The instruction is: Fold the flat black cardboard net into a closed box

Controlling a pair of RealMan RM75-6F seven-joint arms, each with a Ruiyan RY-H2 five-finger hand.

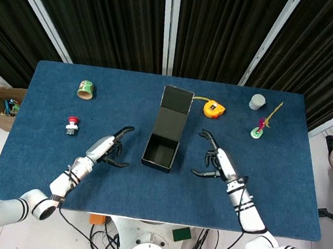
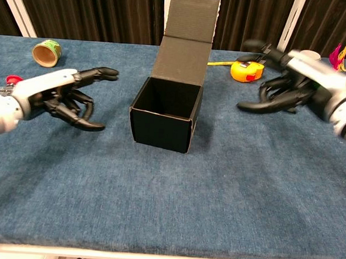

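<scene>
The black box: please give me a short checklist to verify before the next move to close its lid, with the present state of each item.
1. Black box stands upright on the table, opening up: ok.
2. Lid flap is raised, not yet folded down: ok for closing.
3. Left hand is open and apart from the box: ok.
4. Right hand is open and apart from the box: ok, though blurred in the chest view.
5. Inside of the box is free of objects: ok, nothing is seen in it.
6. Tape measure lies to the right of the lid flap, apart from it: ok.
</scene>
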